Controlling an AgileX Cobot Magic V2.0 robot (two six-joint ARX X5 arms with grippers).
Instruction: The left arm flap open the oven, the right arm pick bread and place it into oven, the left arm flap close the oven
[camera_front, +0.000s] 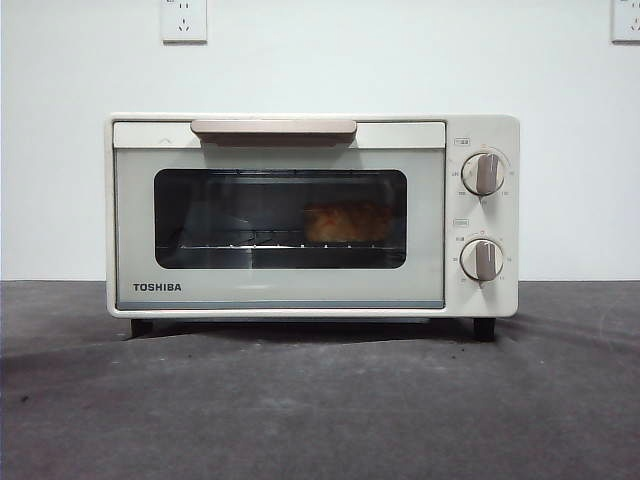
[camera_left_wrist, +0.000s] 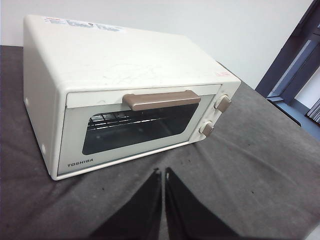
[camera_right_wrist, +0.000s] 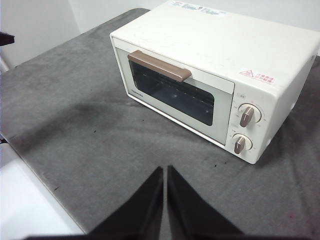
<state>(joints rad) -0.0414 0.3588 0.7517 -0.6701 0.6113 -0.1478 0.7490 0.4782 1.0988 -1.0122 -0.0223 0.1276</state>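
The cream-white TOSHIBA oven (camera_front: 300, 215) stands on the dark grey table with its door shut. Through the dark glass, the golden bread (camera_front: 348, 222) lies on the wire rack toward the right side. The beige bar handle (camera_front: 273, 129) runs along the top of the door. My left gripper (camera_left_wrist: 163, 172) hovers above the table in front of the oven (camera_left_wrist: 125, 95), jaws pressed together and holding nothing. My right gripper (camera_right_wrist: 165, 169) hangs over the table off the oven's (camera_right_wrist: 215, 75) front right corner, also shut and holding nothing. Neither arm shows in the front view.
Two beige knobs (camera_front: 484, 173) (camera_front: 483, 260) sit on the oven's right panel. A white wall with power sockets (camera_front: 184, 20) stands behind. The table edge (camera_right_wrist: 35, 175) runs close to the right gripper. A dark doorway (camera_left_wrist: 295, 65) lies beyond the table's far side.
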